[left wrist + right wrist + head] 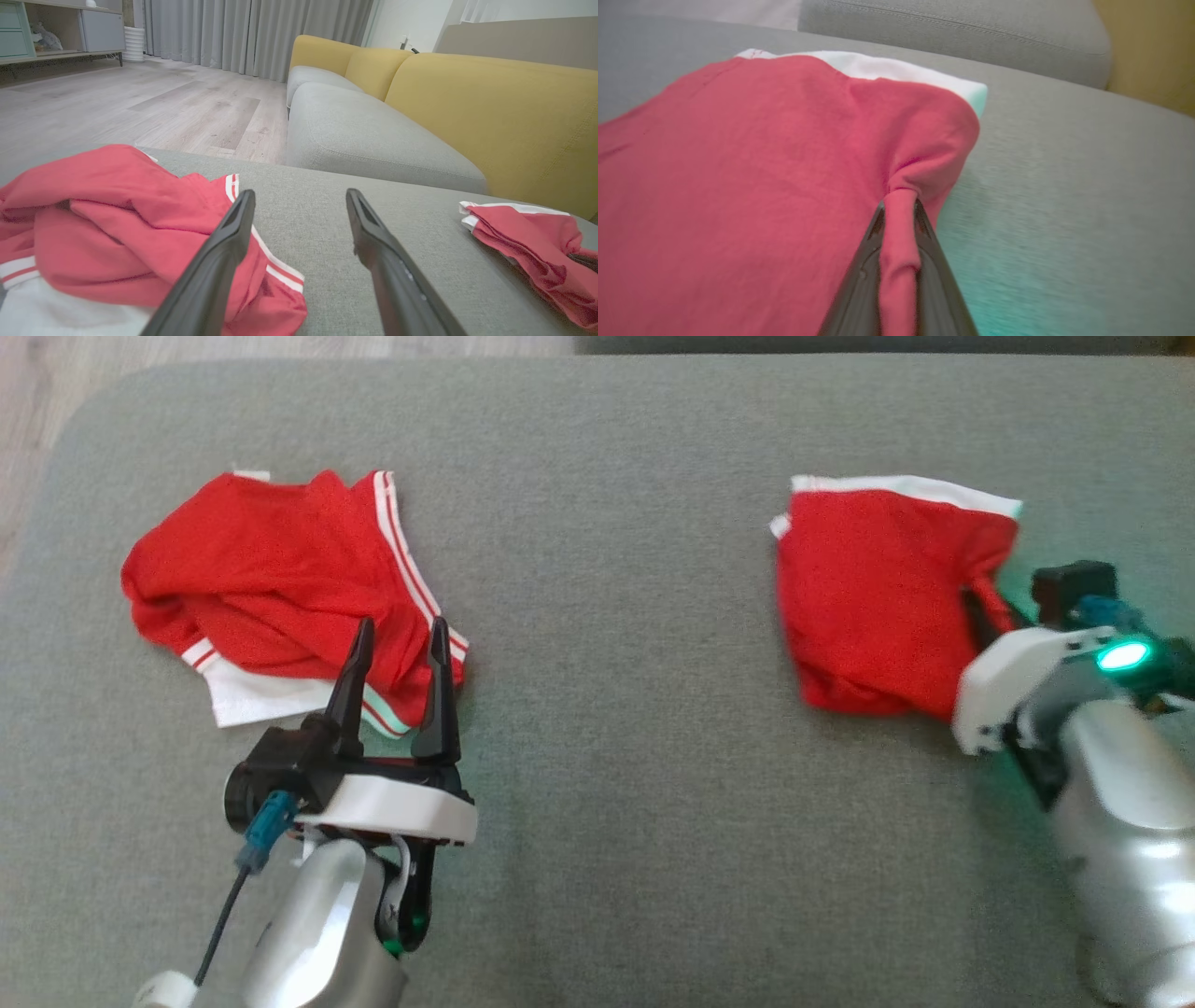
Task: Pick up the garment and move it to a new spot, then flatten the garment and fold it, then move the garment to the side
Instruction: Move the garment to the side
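Note:
A red garment with a white band [878, 597] lies folded at the right of the grey cushion [616, 756]. My right gripper [982, 599] is shut on a pinch of its near right edge; the right wrist view has red cloth [738, 186] bunched between the dark fingers [859, 280] of that gripper [900, 203]. A second red garment with white stripes [271, 569] lies crumpled at the left. My left gripper [400, 625] stands open over its near right corner, holding nothing. In the left wrist view the left gripper [300, 193] points between the crumpled garment [107, 219] and the folded one [528, 238].
A grey and yellow sofa [490, 107] stands beyond the cushion's far edge, with a gap to the wooden floor [140, 102] on its left. Bare grey fabric spans the middle of the cushion between the two garments. A cabinet [56, 32] stands far off.

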{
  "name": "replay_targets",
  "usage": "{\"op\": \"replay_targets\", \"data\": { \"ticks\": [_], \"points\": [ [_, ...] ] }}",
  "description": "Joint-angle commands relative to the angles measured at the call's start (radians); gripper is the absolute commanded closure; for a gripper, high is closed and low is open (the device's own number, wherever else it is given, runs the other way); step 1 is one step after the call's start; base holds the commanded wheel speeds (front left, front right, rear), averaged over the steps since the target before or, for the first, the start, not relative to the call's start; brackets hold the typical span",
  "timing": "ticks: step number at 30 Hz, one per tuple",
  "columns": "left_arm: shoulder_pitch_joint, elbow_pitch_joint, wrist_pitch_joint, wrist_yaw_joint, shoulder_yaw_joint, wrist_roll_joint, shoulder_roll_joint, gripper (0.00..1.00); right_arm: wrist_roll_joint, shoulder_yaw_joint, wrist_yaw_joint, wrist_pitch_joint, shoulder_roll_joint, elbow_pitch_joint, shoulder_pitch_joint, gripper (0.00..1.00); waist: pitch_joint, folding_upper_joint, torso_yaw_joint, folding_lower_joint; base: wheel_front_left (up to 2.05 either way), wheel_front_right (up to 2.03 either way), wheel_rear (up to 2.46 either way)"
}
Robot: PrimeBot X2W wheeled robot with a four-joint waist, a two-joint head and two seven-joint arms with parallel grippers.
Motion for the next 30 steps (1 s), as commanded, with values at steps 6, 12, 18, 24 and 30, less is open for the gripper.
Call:
{"op": "replay_targets", "data": {
  "ticks": [6,12,18,24,30],
  "points": [
    [-0.009,-0.04,-0.005,0.0,0.038,0.009,0.013,0.0,-0.007,0.164,-0.001,0.023,-0.214,-0.052,-0.011,1.0,-0.003,0.0,-0.016,0.0,0.0,0.0,0.0],
    [-0.017,-0.052,-0.005,-0.006,0.042,0.017,0.013,0.0,-0.001,0.227,-0.001,0.029,-0.417,-0.041,0.002,1.0,0.032,0.0,-0.002,0.0,0.0,0.0,0.0],
    [-0.032,-0.059,-0.005,-0.011,0.055,0.024,0.013,0.0,-0.025,0.2,-0.001,0.004,-0.515,0.007,-0.022,1.0,0.072,0.0,0.011,0.0,0.0,0.0,0.0],
    [-0.045,-0.062,-0.005,-0.015,0.065,0.026,0.013,0.0,-0.057,0.151,-0.001,-0.031,-0.526,0.044,-0.051,1.0,0.097,0.0,0.02,0.0,0.0,0.0,0.0],
    [-0.048,-0.059,-0.005,-0.015,0.067,0.024,0.013,0.0,-0.094,0.097,-0.001,-0.052,-0.509,0.063,-0.072,0.0,0.096,0.0,0.02,0.0,0.0,0.0,0.0]
  ]
}}
